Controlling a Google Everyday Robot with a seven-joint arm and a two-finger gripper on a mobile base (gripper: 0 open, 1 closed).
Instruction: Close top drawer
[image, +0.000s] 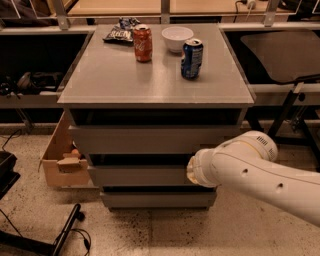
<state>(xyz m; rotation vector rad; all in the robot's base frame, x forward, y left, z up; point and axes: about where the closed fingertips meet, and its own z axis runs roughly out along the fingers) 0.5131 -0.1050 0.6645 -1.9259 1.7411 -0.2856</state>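
The top drawer (150, 139) is the wide grey flat front just under the cabinet's top, with a dark gap above it; it stands a little proud of the two narrower fronts below. My gripper (191, 171) is at the end of the white arm (250, 167), against the cabinet's front at the right, at the height of the middle drawer front (140, 176), just below the top drawer. The arm's wrist hides most of the gripper.
On the cabinet's top (115, 75) stand a red can (143, 43), a blue can (192, 59), a white bowl (177, 37) and a snack bag (120, 31). An open cardboard box (62, 160) sits on the floor at the left. A dark chair (285, 50) is at the right.
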